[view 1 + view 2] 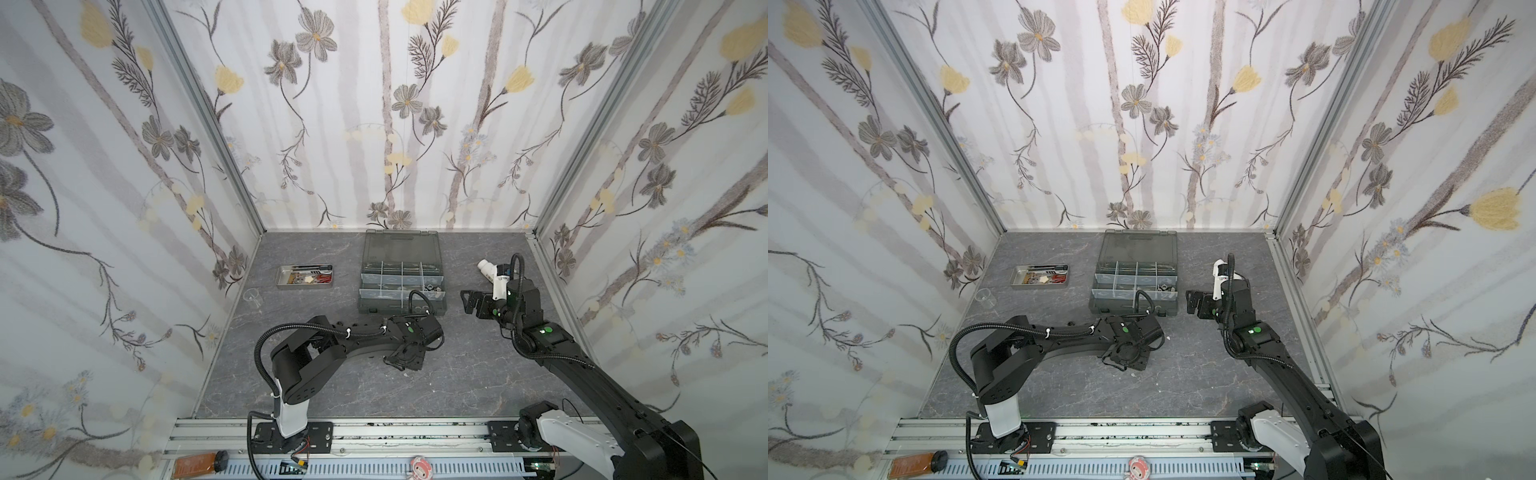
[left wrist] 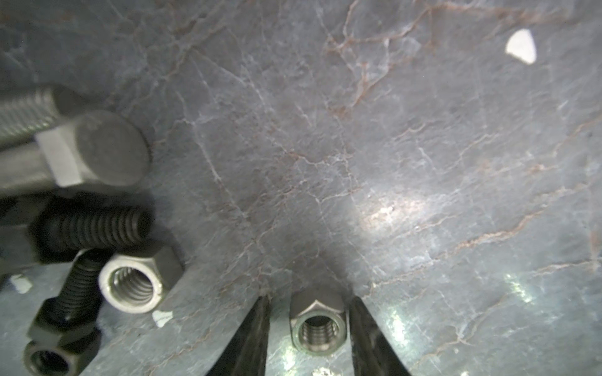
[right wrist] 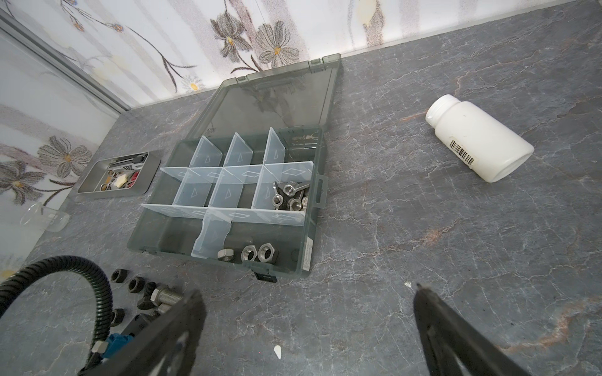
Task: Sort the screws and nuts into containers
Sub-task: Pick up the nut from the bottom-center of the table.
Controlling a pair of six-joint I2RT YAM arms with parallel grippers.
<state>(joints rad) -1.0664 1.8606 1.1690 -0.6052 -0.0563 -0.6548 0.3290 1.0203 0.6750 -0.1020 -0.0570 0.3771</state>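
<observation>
Closest to the lens in both top views runs the aluminium rail [image 1: 395,432] that carries your two arm bases. Beyond it, on the grey marbled surface [image 1: 374,390], your left tool [image 1: 405,357] points straight down just near of the organizer box [image 1: 382,309]; from up here you cannot read its jaws. Your right tool [image 1: 469,301] hangs spread and empty just right of the box, clear of it. A steel tray [image 1: 305,287] sits left of the box, a clear cup [image 1: 251,296] nearer and further left, a white bottle [image 1: 486,268] on its side to the right.

Left wrist view: your left tool [image 2: 310,299] straddles one silver hex nut [image 2: 317,328], bore toward the camera. Jaws are apart, not clamped: a strip of surface shows between the nut and one finger [image 2: 255,328]; the other sits almost against it. Beside it lies a loose heap: silver hex-head screws [image 2: 91,153], black screws [image 2: 94,228], a silver nut [image 2: 133,283] and a black nut [image 2: 49,358].

Right wrist view: your right tool [image 3: 308,289] gapes wide with nothing between its fingers. You have wing nuts [image 3: 288,195] in the right-hand compartment of the middle row and three silver hex nuts [image 3: 250,252] in the near right compartment. More black nuts [image 3: 119,275] and a silver screw [image 3: 166,294] lie loose on the surface just near of the box's front wall.
</observation>
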